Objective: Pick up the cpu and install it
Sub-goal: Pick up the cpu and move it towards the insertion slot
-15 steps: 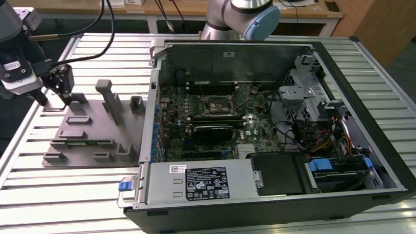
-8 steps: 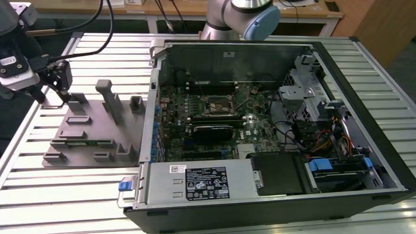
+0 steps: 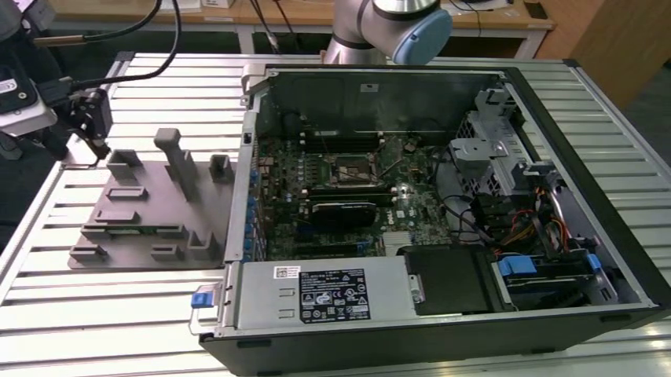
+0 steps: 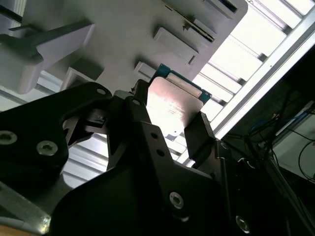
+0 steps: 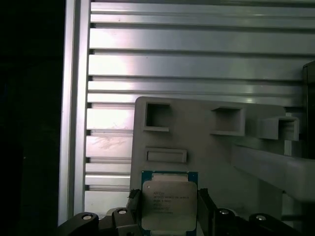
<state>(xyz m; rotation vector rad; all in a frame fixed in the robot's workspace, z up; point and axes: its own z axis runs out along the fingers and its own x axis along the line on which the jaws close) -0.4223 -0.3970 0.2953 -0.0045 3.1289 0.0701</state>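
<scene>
The cpu is a flat square chip with a silver metal top and a green-blue rim, and my gripper is shut on two opposite edges of it. The second wrist view shows its shiny top between the black fingers. In the exterior view the gripper hangs at the far left, over the far corner of the grey fixture tray. The motherboard's black-framed socket lies inside the open computer case, well to the exterior view's right of the gripper.
The tray carries upright posts and pockets. Both stand on a slatted aluminium table. The case wall rises between tray and motherboard. Drive cages and cables fill the case's right side. The arm's base stands behind the case.
</scene>
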